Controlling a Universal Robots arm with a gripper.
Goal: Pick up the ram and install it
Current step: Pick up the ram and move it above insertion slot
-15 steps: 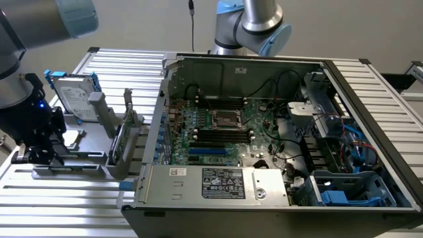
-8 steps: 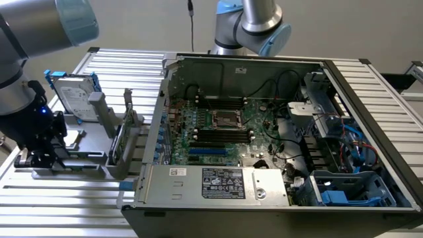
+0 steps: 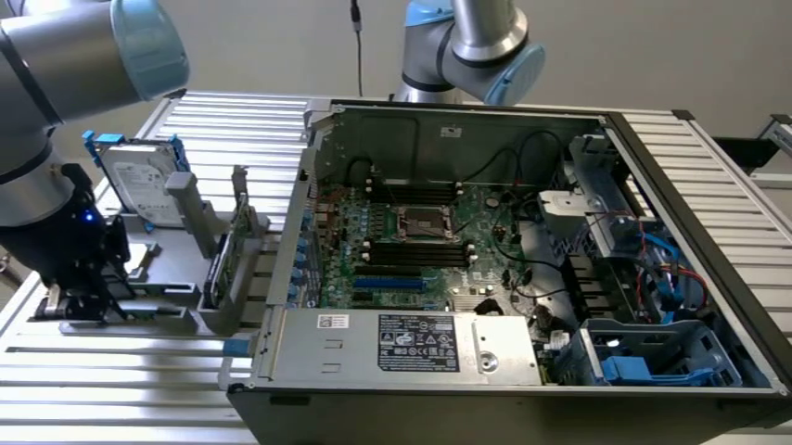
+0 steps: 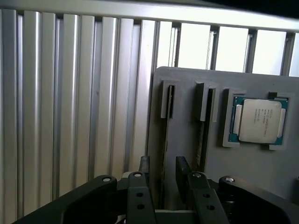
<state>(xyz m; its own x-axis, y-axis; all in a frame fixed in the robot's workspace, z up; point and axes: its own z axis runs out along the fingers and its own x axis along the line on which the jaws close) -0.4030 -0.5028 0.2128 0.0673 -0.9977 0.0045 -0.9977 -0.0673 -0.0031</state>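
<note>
Grey metal computer case (image 3: pixel 520 250) lies open across the centre and right of the exterior view. At that view's lower left stands the grey holder (image 3: pixel 167 318), and the gripper (image 3: pixel 84 308) hangs over it, fingers (image 4: pixel 145 164) part open and holding nothing. The ram (image 4: pixel 165 140) sits on edge in a holder slot, in line between them. I judge that picking is the step in hand. A good grip needs both fingers square on the thin board.

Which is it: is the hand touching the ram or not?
Apart. The wrist view shows the open hand straddling the ram, grey holder visible between the fingers.
</note>
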